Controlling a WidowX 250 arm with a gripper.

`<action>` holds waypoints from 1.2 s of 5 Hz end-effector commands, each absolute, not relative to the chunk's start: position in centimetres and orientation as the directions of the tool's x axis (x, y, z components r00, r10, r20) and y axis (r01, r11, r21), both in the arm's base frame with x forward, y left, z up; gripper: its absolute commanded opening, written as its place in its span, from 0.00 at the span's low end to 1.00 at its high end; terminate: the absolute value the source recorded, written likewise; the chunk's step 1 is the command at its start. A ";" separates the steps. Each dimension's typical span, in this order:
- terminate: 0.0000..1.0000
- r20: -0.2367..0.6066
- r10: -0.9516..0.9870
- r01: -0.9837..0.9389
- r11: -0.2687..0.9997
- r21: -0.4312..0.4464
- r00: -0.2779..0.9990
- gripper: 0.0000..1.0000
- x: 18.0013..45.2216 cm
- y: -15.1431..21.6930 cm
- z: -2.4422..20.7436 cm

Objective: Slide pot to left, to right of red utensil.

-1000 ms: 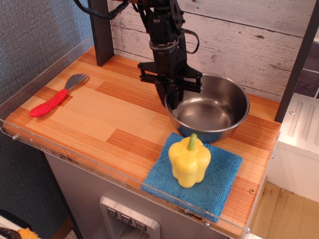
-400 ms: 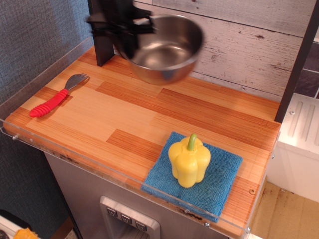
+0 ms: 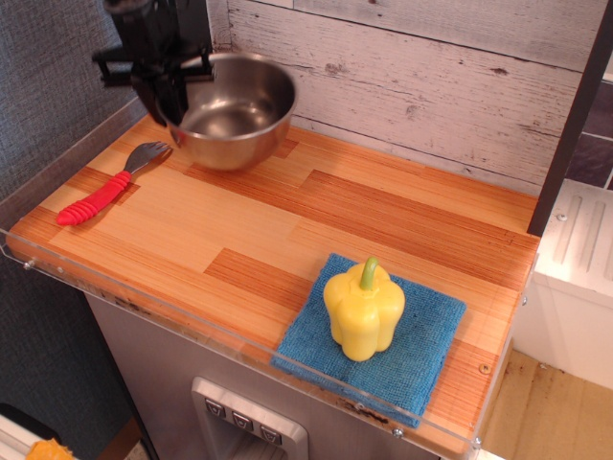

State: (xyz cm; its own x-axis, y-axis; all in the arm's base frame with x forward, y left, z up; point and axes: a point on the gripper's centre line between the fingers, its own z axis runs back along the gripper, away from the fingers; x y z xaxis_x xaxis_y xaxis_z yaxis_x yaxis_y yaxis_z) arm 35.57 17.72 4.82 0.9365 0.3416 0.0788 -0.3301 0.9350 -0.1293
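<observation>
The pot [image 3: 235, 110], a shiny steel bowl, is at the back left of the wooden table, just right of the spork's head. My gripper [image 3: 168, 101] is shut on the pot's left rim; I cannot tell whether the pot rests on the wood or hangs just above it. The red utensil [image 3: 110, 184], a spork with a ribbed red handle and grey forked head, lies at the left, its head close to the pot's left side.
A yellow bell pepper [image 3: 363, 309] stands on a blue cloth [image 3: 421, 355] at the front right. A clear plastic rim [image 3: 144, 292] borders the wooden table [image 3: 287, 220]. A dark post [image 3: 196, 24] stands behind the gripper, a white plank wall behind.
The gripper has carried the pot from the right middle of the table, lifted across the back, to the back left beside the spork. Pepper, cloth and spork have not moved.
</observation>
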 end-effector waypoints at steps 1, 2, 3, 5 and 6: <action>0.00 0.059 0.341 -0.331 0.934 -0.134 0.938 0.00 35.7 18.6 3.5; 0.00 0.080 0.262 -0.253 0.962 -0.107 0.962 0.00 36.3 16.2 4.0; 0.00 0.087 0.222 -0.215 0.973 -0.081 0.971 0.00 36.1 15.0 4.6; 0.00 0.138 0.212 -0.203 0.976 -0.074 0.968 1.00 36.5 14.6 7.5; 0.00 0.143 0.210 -0.206 0.977 -0.048 0.967 1.00 36.9 15.0 8.8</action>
